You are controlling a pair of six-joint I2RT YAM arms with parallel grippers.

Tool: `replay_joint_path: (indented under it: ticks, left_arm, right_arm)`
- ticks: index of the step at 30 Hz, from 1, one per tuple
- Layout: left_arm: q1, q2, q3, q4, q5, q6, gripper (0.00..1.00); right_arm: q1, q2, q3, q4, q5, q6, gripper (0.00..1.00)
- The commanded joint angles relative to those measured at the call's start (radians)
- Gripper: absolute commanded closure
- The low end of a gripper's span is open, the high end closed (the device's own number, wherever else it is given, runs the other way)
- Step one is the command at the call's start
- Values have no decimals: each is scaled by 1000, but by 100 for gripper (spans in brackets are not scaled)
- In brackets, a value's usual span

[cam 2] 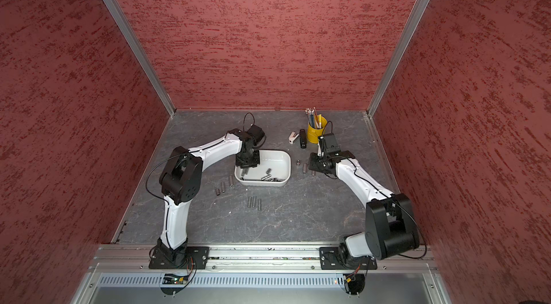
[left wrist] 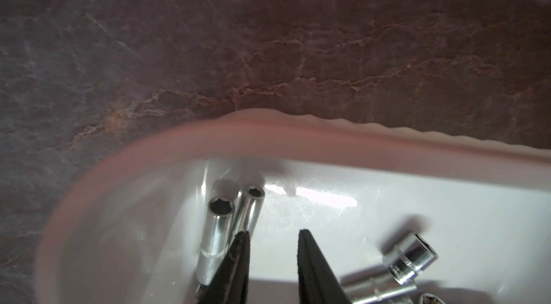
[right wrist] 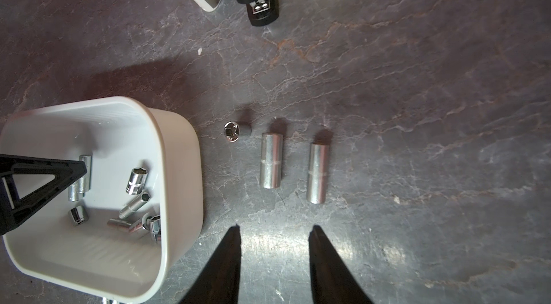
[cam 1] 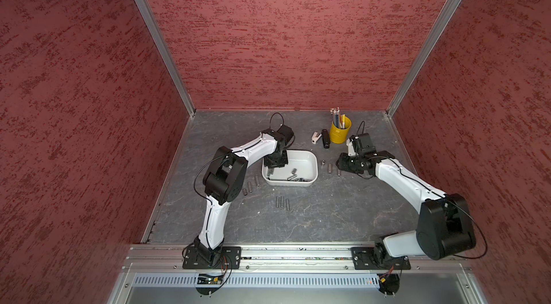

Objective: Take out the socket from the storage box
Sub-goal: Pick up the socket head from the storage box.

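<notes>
Overhead top views, close wrist views, storage box (cam 1: 302,160) in all.

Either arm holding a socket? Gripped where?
Nothing held. Left gripper is inside the storage box, jaws apart and empty, two sockets just outside them. Right gripper open above the table, empty.
</notes>
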Motion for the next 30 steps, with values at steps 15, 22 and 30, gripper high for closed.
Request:
replay_joint_path:
  ticks: [15,22,30]
  left_arm:
    - [23,91,-45,83,38,-9,73]
    - [17,85,-41,81,45,-5,85]
    - [14,-4,10,47,40,24,94]
  right_arm:
    - [5,12,3,3,-22,-6,59]
    - [6,12,2,2,-26,-6,60]
    - [5,12,-3,3,-28,-6,60]
